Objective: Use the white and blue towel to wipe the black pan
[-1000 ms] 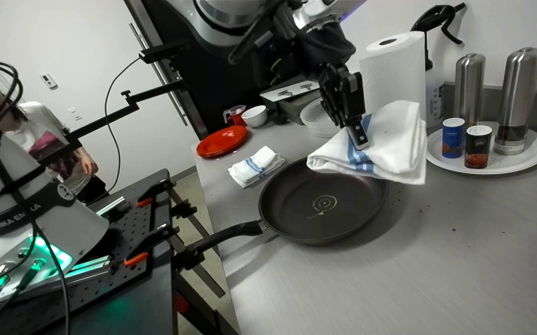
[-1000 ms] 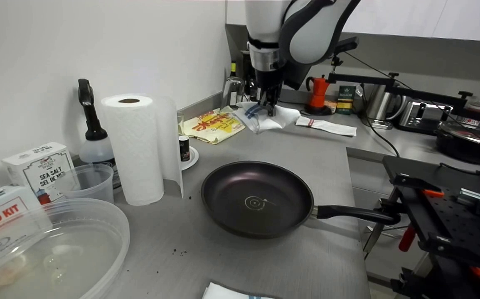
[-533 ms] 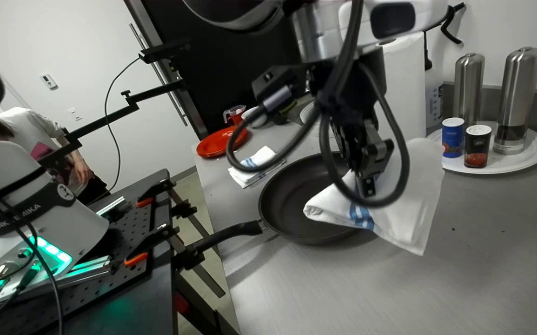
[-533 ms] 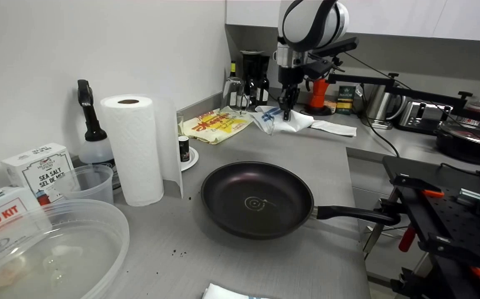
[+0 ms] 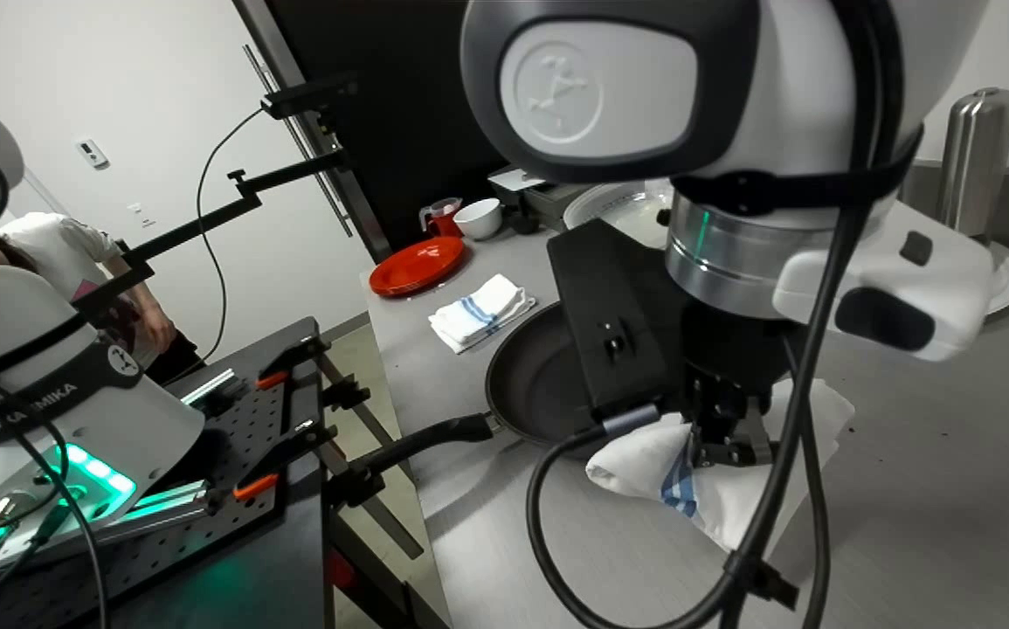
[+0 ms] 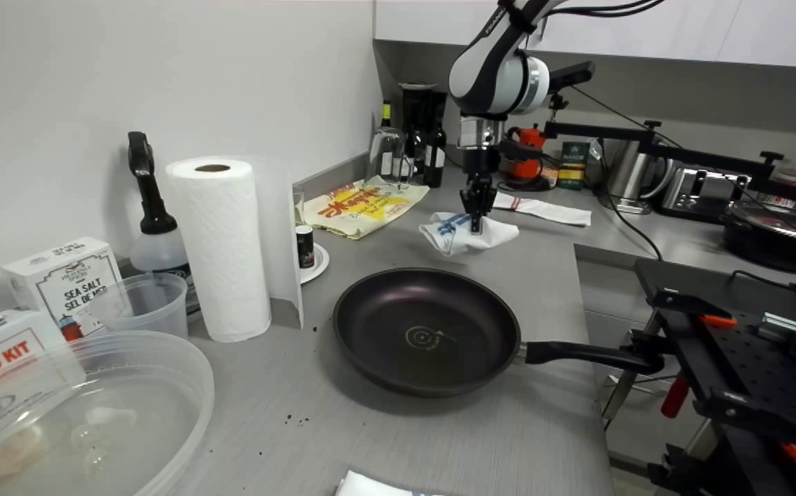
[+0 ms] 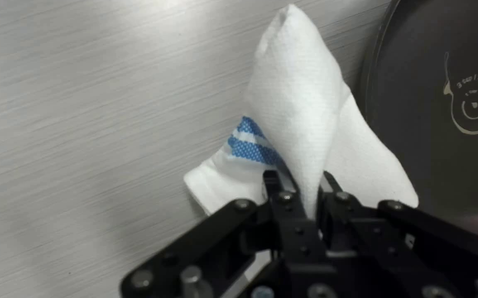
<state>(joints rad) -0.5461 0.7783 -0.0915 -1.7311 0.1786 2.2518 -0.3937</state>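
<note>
Can make out, nearest in an exterior view, part of a folded blue-striped cloth [image 6: 373, 486] at the lower edge; best left alone as a look-alike. Deeper, note dark specks [image 6: 289, 416] on the bench [image 6: 508, 441], too small to name; could be gathered as grit by a low pass. Next, find the black pan [image 6: 427, 332], right way up, with its handle [image 6: 590, 353] reaching past the bench edge; could skid or swivel under a sideways push, for want of any visible brace. Beyond that, near the rim yet apart, see the white and blue towel [image 6: 463, 242], clamped by one gathered fold between the fingers [image 7: 287, 213] in the wrist view, with corners drooping loose. Cannot tell about contact with the bench. Seems set to let the towel go beside the pan. Might catch a drooping corner on the rim if let go too near. Farther back, watch for the red-striped cloth [image 6: 549, 210] on any backswing.
</note>
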